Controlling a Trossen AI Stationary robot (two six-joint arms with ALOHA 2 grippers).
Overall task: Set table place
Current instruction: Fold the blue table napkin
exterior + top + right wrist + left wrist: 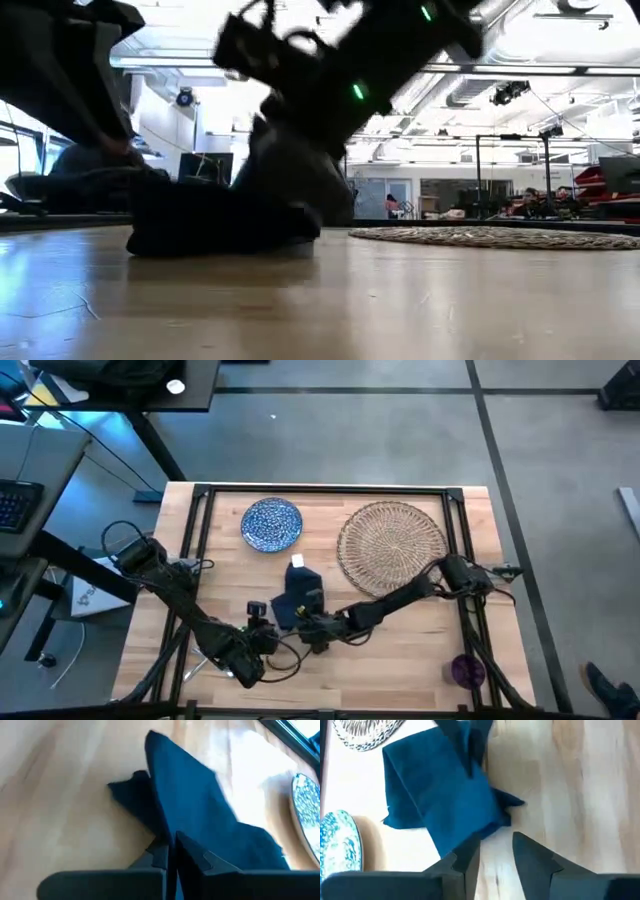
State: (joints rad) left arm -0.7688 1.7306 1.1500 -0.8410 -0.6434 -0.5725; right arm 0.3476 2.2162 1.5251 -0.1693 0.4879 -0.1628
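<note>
High view: napkin (297, 600) crumpled near the centre of the table (400, 660), dark navy, off the placemat (392, 545) and at about 8 o'clock from it. Pinched along one fold by the right gripper (305, 622), reaching in from 3 o'clock; in the right wrist view, fingers (159, 854) closed tight on the cloth (200, 820), no gap between them. Left gripper (262, 622) just beside the napkin at 9 o'clock; in the left wrist view, fingers (530, 855) apart with bare wood between, holding nothing, tips right at the cloth's near edge (445, 795).

Around it: blue speckled plate (272, 523) at 11 o'clock of the table, directly on the wood, well apart from the placemat at 1 o'clock. Purple cup (466, 670) alone near the 5 o'clock corner. Small white item (297, 562) touching the napkin's 12 o'clock edge, too unclear to name. Silvery cutlery at the table's lower left, partly under the left arm.

Progress, as a judgement: early. Placemat down but bare; plate not yet on it; napkin in hand, unfolded and unplaced; cup far from the setting. Left to do: flatten or fold the napkin, lay it beside the placemat, centre the plate, bring cutlery and cup alongside.
</note>
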